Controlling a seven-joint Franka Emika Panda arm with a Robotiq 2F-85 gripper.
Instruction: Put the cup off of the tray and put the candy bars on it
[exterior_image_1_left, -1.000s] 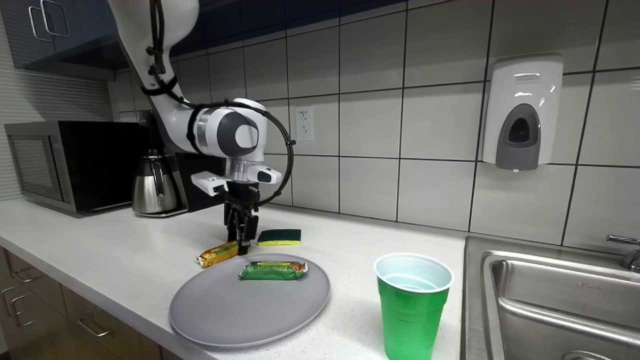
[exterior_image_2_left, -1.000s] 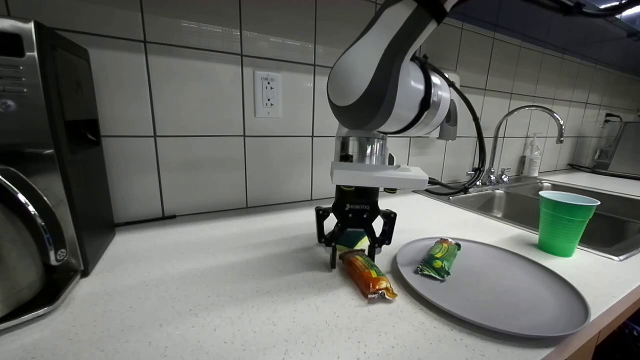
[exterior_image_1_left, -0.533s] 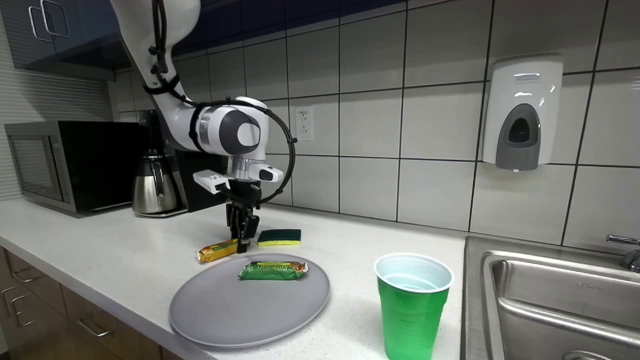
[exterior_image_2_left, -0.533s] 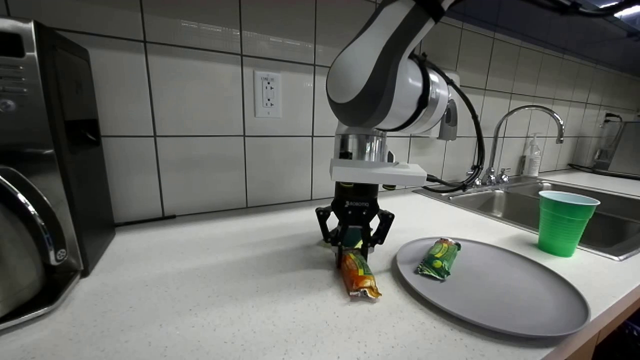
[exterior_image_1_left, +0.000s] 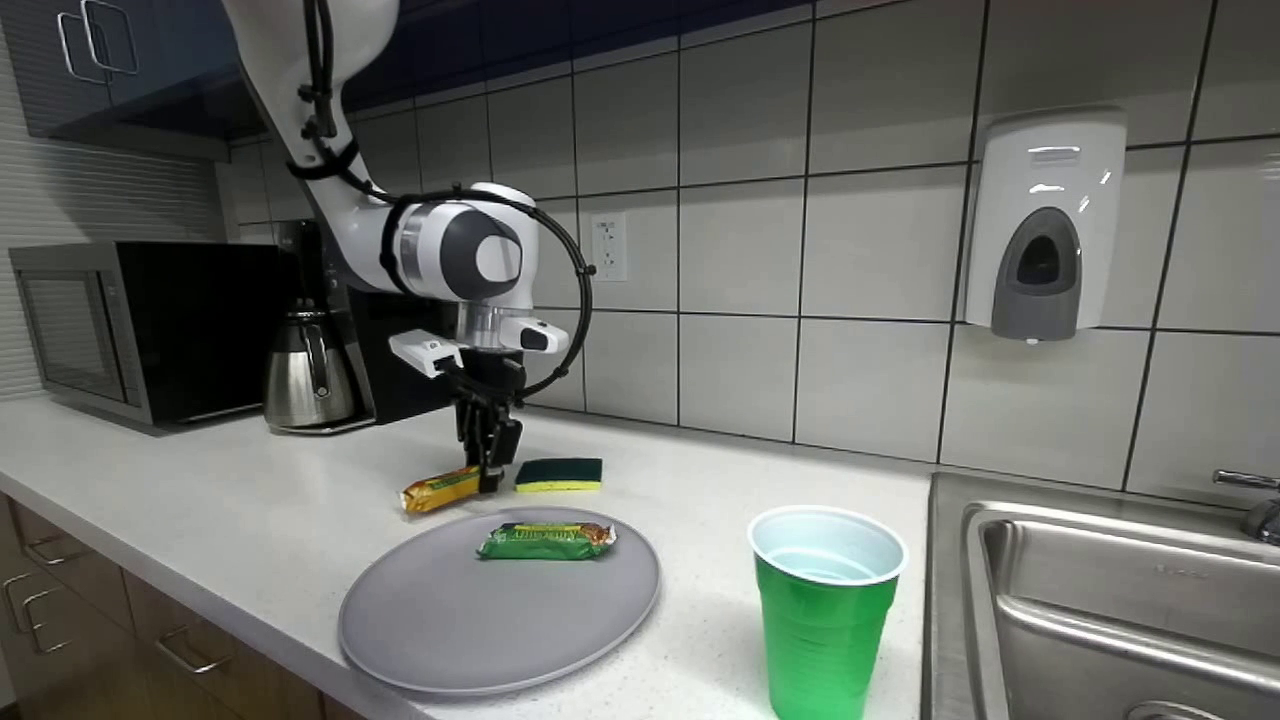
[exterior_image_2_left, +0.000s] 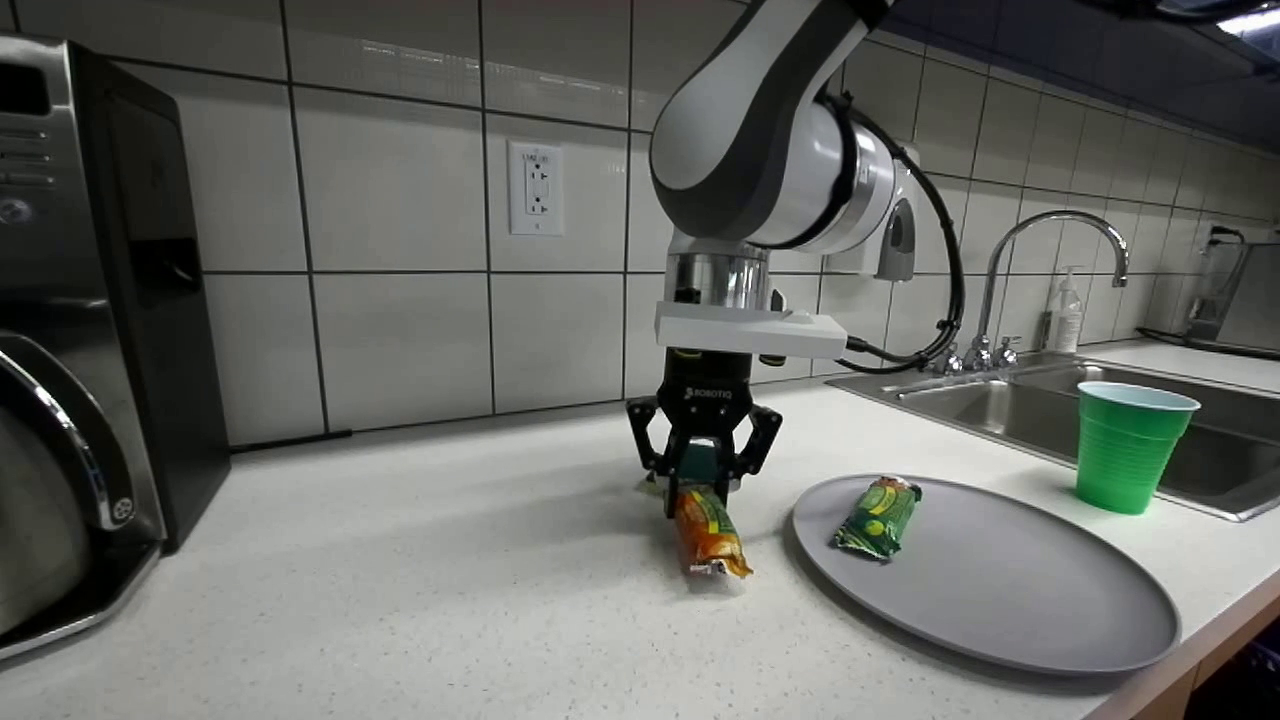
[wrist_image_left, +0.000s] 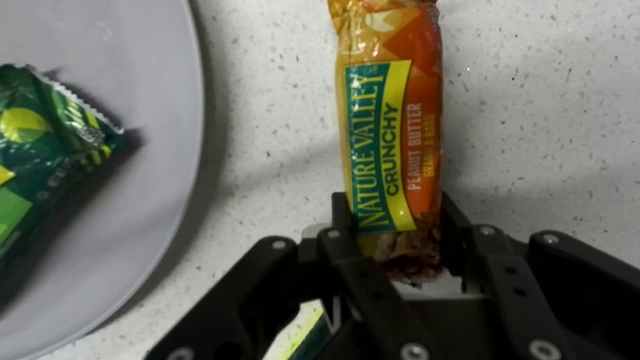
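My gripper is shut on the yellow-gold candy bar, one finger against each long side near the bar's end. In both exterior views this candy bar slants down from the fingers and seems just clear of the counter, beside the tray. A green candy bar lies flat on the grey round tray, near its rim; the wrist view shows part of the tray to the left. Upright on the counter between tray and sink stands the green cup.
A green and yellow sponge lies just behind the gripper, close to the wall. The steel sink is set into the counter past the cup. A metal carafe and a microwave stand at the far end of the counter.
The jaws have closed on the yellow-gold bar, which has swung round between the fingers. Since then, arm and bar have risen a little. Cup, tray and green bar have stayed put.
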